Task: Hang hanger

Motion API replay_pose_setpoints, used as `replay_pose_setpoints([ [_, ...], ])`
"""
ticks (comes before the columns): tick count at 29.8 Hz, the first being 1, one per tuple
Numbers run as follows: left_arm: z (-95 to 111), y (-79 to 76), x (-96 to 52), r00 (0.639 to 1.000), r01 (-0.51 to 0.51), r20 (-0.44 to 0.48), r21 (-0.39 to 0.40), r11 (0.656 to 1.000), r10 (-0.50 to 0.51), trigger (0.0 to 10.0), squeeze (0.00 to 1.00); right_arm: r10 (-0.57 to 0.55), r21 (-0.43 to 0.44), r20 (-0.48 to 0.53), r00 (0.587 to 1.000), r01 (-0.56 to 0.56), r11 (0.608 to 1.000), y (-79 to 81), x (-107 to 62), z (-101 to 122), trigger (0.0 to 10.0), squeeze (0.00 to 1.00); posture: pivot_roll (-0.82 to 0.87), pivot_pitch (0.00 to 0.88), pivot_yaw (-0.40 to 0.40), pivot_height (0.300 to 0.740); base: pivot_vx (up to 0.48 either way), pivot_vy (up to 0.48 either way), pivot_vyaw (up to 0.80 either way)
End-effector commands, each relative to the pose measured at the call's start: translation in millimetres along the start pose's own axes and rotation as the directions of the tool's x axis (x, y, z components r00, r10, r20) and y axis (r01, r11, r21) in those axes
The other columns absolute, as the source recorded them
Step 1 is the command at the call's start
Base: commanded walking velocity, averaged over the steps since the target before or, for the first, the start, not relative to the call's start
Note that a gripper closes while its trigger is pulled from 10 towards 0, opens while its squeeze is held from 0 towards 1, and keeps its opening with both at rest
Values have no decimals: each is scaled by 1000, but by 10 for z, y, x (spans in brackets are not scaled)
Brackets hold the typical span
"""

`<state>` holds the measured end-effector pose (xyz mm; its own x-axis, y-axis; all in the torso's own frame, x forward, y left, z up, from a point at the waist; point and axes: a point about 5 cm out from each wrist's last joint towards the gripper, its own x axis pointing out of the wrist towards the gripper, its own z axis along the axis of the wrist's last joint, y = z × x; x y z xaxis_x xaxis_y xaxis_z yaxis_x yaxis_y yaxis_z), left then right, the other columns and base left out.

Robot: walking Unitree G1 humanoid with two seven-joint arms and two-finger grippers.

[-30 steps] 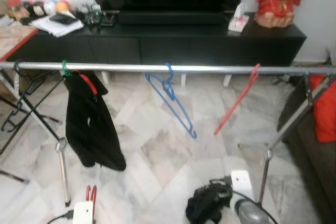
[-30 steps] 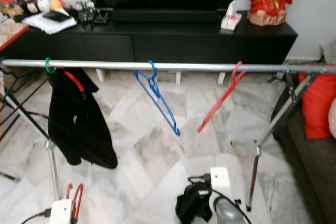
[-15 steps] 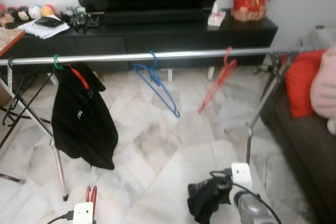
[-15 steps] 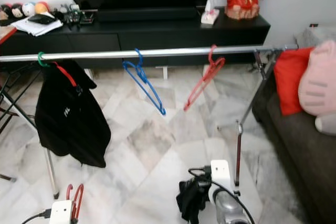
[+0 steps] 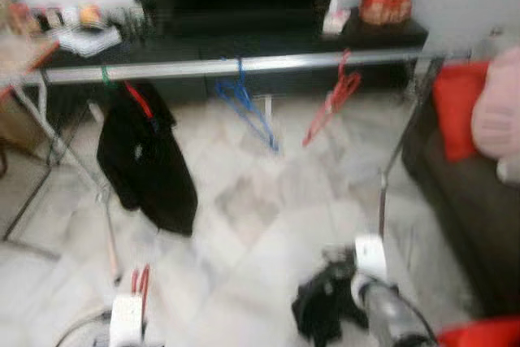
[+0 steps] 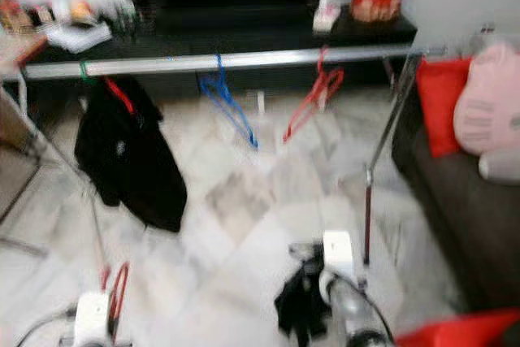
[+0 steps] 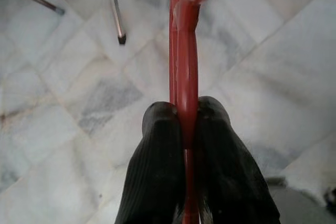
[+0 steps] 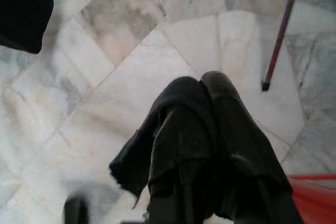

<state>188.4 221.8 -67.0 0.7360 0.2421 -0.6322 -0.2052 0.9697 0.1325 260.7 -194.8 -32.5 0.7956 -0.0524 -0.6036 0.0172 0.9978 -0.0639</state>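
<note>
My left gripper [image 7: 185, 129] is clamped on the red hanger [image 7: 184, 51] and my right gripper [image 8: 210, 129] pinches black cloth [image 8: 152, 145], both low, well below the rail [image 5: 268, 62], so hanging remains undone.

Both eye views are smeared by motion blur: the rail [image 5: 244, 65] and the shelf behind it lose their edges, and the pale wall above the rail washes out. Light is soft and even. Both wrist views are sharp on the marble floor [image 8: 105, 77], with faint shadows
</note>
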Motion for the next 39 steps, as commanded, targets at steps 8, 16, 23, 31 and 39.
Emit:
replay_pose_setpoints([
  [8,601,25,72,952,129,266,97,987,-151,10000,0,100,-213,134,986,-70,974,100,94,517,10000,0,-88,0,44,740,0,0,0],
  [16,1330,-19,-193,748,438,381,334,835,-544,10000,0,164,-320,225,960,-86,944,207,139,1091,10000,0,-73,0,66,740,0,0,0],
  [23,1511,-232,-457,605,612,234,475,632,-761,10000,0,223,-395,247,943,-112,912,387,135,1386,10000,0,-74,0,80,740,0,0,0],
  [31,1408,53,-101,895,178,371,213,961,-248,10000,0,205,-232,223,953,-152,961,417,139,1069,10000,0,-78,0,85,740,0,0,0],
  [39,1013,80,9,956,79,274,87,993,-100,10000,0,146,-176,116,983,-124,977,322,129,642,10000,0,-67,0,67,740,0,0,0],
])
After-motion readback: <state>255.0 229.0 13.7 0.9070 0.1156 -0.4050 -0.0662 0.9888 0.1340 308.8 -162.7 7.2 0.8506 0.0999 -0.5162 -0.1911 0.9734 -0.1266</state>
